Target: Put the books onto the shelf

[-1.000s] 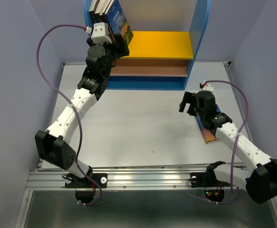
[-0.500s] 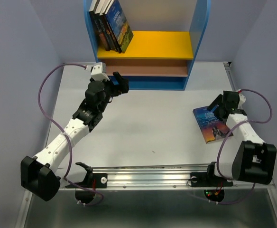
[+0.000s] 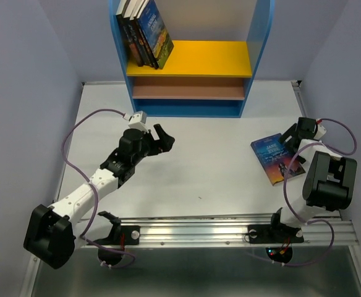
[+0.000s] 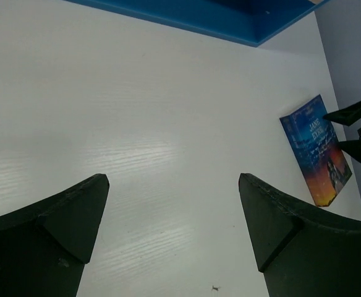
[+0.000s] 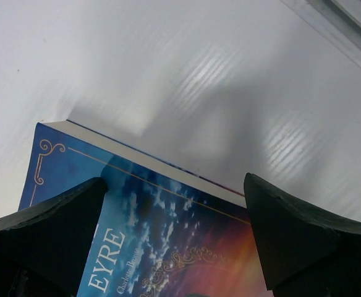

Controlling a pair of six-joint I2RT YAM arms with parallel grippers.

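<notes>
Right hand (image 3: 290, 148), spread wide and empty, hovers at the 3 o'clock edge of the blue book (image 3: 272, 159) lying flat on the counter (image 3: 205, 167). It looks thin, light, bendy, probably slick: pinch a long edge. At 12 o'clock, the shelf (image 3: 190, 109) holds other books (image 3: 144, 31).

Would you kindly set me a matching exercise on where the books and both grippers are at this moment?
Things:
1. blue "Jane Eyre" paperback
2. row of thin paperbacks
3. left gripper
4. right gripper

States:
A. open over bare white table
B. leaning on the yellow upper shelf board
C. open at the lying book's edge
D. flat on the table, right side

Pairs: 1-D, 2-B, 3-A, 4-C
</notes>
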